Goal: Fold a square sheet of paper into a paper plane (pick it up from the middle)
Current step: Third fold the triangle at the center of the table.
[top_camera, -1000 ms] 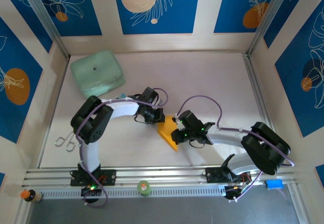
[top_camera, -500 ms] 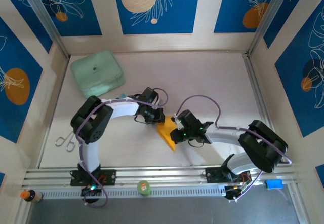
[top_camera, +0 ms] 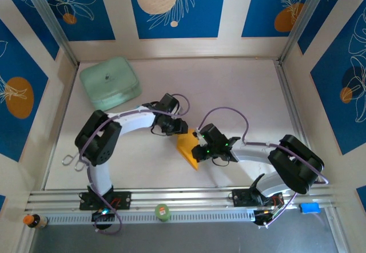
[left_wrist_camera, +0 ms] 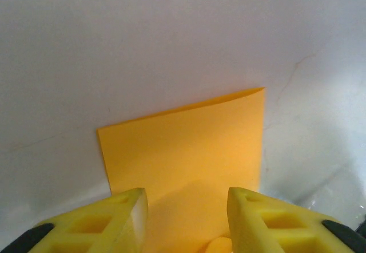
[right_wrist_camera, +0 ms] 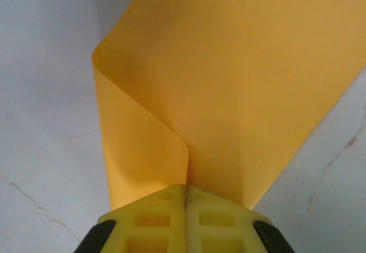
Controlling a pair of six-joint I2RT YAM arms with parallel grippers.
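The orange-yellow sheet of paper lies about the middle of the white table, somewhat toward the near edge and between the two arms. From above it looks like a narrow piece with a pointed near end, so part of it is folded over.

The right gripper comes to the sheet from the right. In the right wrist view its yellow fingers are pressed together, no gap between them, and they pinch the sheet of paper at its edge. Just in front of the right gripper the paper curls up and bends back on itself in a soft, rounded loop, not a sharp crease. The rest of the sheet spreads away over the table.

The left gripper stands at the far end of the sheet. In the left wrist view its two fingers are clearly apart, at a middle width. The sheet of paper lies flat ahead of the left gripper and reaches into the gap between them, but neither finger presses on it.

A mint-green box rests at the far left of the table, well apart from the paper. Scissors lie near the left edge.
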